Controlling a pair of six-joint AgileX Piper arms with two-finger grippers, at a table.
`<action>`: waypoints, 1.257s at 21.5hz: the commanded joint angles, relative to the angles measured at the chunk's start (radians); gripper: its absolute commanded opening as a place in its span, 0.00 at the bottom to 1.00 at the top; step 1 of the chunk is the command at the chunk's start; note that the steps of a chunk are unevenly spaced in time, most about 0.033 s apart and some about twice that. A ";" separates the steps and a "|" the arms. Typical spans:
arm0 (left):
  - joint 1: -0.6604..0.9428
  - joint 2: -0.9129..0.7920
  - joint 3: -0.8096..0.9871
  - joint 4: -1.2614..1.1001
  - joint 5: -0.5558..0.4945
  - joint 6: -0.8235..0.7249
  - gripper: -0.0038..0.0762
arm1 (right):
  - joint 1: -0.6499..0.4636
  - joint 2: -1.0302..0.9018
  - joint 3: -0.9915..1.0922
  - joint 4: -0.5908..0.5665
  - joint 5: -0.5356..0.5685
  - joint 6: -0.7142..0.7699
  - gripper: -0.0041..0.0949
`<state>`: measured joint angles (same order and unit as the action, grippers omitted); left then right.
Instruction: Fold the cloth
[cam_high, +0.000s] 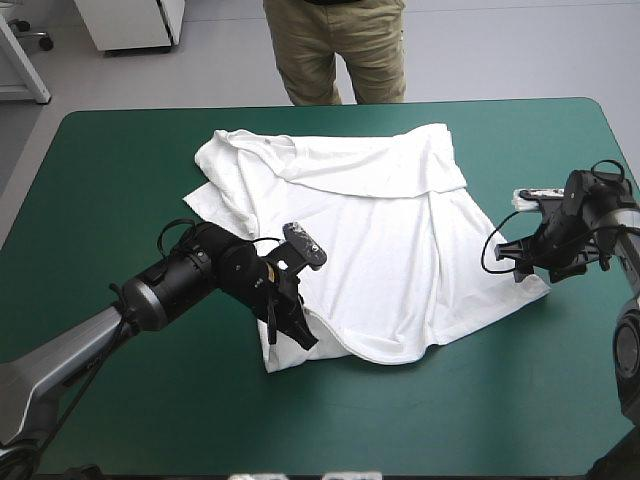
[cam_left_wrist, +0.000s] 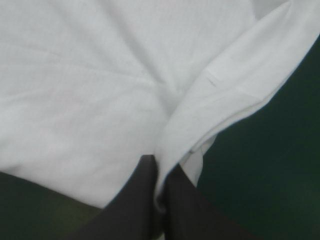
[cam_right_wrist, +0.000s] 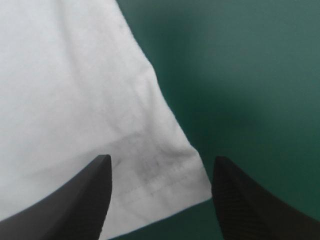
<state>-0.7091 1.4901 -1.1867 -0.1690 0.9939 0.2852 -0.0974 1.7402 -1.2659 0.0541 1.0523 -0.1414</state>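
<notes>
The white T-shirt (cam_high: 360, 230) lies spread over the middle of the table, its far part folded back over itself and its near edge rumpled. At the shirt's near-left corner my left gripper (cam_high: 292, 325) is shut on the T-shirt. In the left wrist view the left gripper (cam_left_wrist: 159, 167) pinches a fold of the hem (cam_left_wrist: 210, 125) between its black fingers. My right gripper (cam_high: 527, 268) sits low at the shirt's right corner. There the right gripper (cam_right_wrist: 161, 162) stands open, with the shirt's corner (cam_right_wrist: 165, 175) lying flat between its fingers.
The teal-green cover (cam_high: 120, 180) shows all around the shirt, widest at the left and along the near edge. The table's right edge lies close behind my right arm.
</notes>
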 joint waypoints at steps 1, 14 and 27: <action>-0.007 -0.034 -0.033 -0.023 -0.025 -0.005 0.04 | -0.004 0.007 -0.023 0.005 0.009 -0.009 0.61; -0.007 -0.034 -0.033 -0.017 -0.010 -0.012 0.04 | 0.045 -0.007 0.146 0.011 -0.038 -0.032 0.03; 0.212 -0.096 -0.452 0.469 0.073 -0.176 0.05 | 0.045 -0.556 -0.069 0.518 0.046 -0.301 0.03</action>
<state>-0.5497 1.4356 -1.5144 0.2747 1.0979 0.0919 -0.0523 1.2535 -1.2257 0.5056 1.1112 -0.4170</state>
